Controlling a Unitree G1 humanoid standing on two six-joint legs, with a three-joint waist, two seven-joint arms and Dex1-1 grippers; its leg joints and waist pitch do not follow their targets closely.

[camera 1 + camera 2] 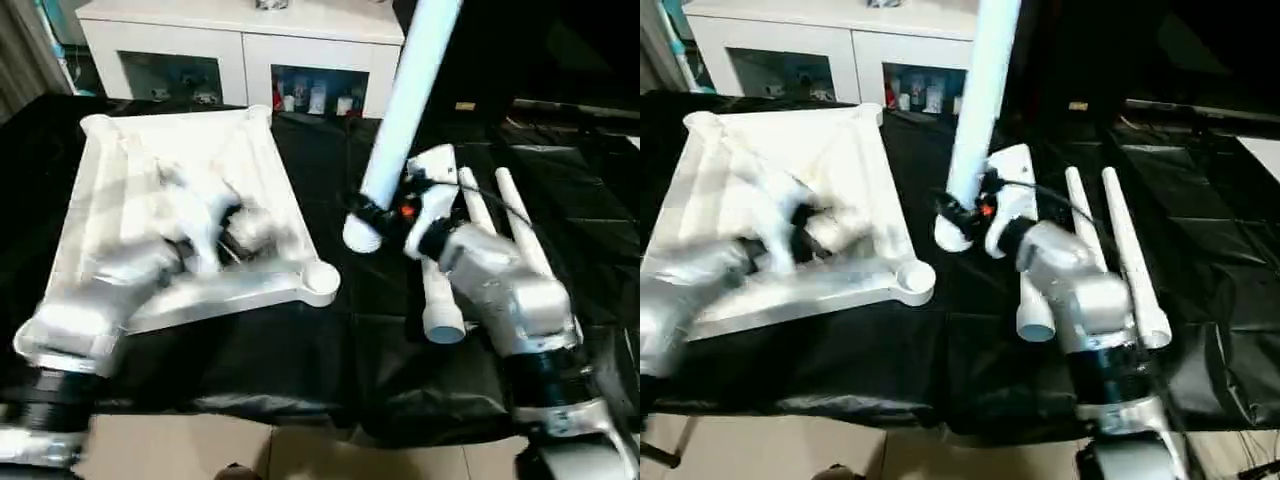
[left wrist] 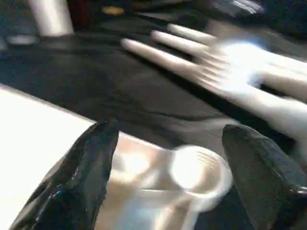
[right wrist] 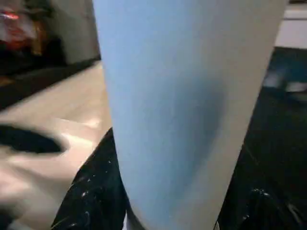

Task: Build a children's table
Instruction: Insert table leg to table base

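The top point(image 1: 190, 180) lies ribs-up on the left half of the black cloth point(image 1: 330, 340), sockets facing up so legs can drop in. The right gripper point(image 1: 385, 215) is clamped on one leg point(image 1: 405, 110), held nearly upright with its thick end down beside the top's near right corner socket point(image 1: 320, 278), probably bound for it. The left gripper point(image 2: 168, 167) hangs spread and empty over that corner. Three more legs point(image 1: 480, 230) lie by the cloth's right edge.
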